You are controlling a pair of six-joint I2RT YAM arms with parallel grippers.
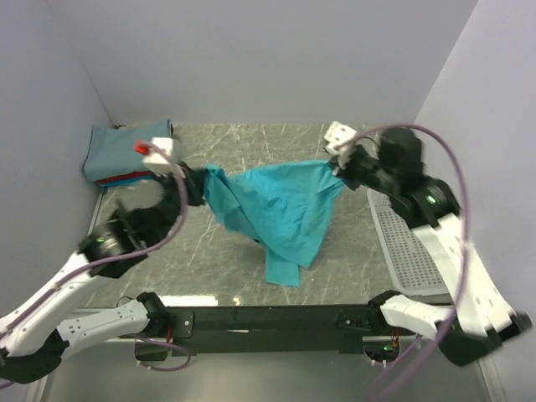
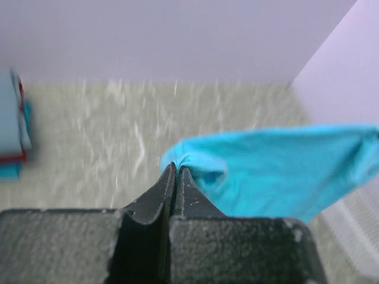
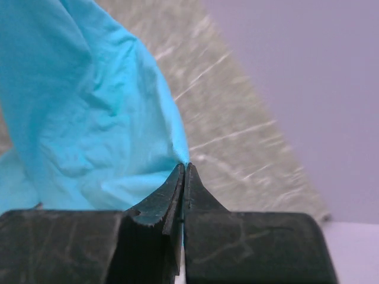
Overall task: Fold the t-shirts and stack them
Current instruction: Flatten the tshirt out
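A bright turquoise t-shirt (image 1: 280, 209) hangs stretched between both grippers above the marble table, its lower part drooping to the tabletop. My left gripper (image 1: 201, 186) is shut on the shirt's left corner (image 2: 183, 158). My right gripper (image 1: 337, 170) is shut on its right corner (image 3: 185, 160). In the left wrist view the cloth (image 2: 278, 171) stretches off to the right; in the right wrist view the shirt (image 3: 89, 118) falls away to the left. A stack of folded t-shirts (image 1: 121, 155), grey-blue on top with red and teal below, lies at the far left corner.
A white mesh basket (image 1: 406, 247) lies on the table's right side under the right arm. Walls close the table (image 1: 218, 260) at the back and both sides. The folded stack (image 2: 13, 127) shows at the left edge of the left wrist view.
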